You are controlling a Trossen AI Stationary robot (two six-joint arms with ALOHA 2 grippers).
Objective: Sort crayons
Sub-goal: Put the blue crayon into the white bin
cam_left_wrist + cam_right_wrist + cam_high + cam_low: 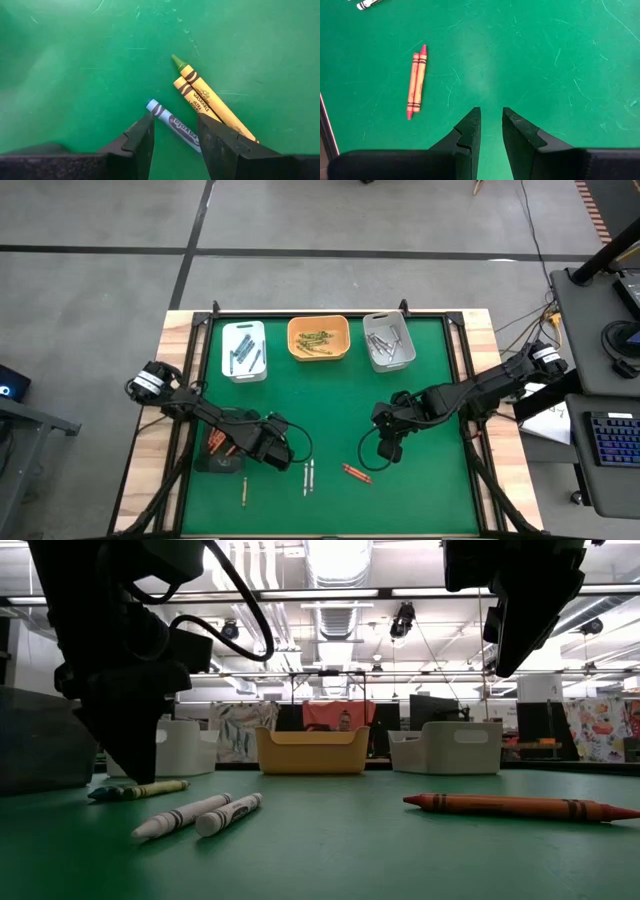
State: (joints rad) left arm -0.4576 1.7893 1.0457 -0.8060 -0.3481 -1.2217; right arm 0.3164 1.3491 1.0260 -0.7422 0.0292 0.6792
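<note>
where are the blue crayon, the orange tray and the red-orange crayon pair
blue crayon (175, 126): left wrist view, on its paper wrapper
orange tray (318, 352): high view, on its near rim
red-orange crayon pair (416, 82): right wrist view, mid-length

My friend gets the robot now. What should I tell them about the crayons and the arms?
Left gripper: open, fingers either side of a blue crayon, beside two yellow-green crayons.
Right gripper: fingers apart, holding nothing, over bare mat.
Done: crayons lie in the white tray, orange tray and grey tray.
Left: the blue and yellow-green ones, two white crayons, two red-orange crayons.
</note>
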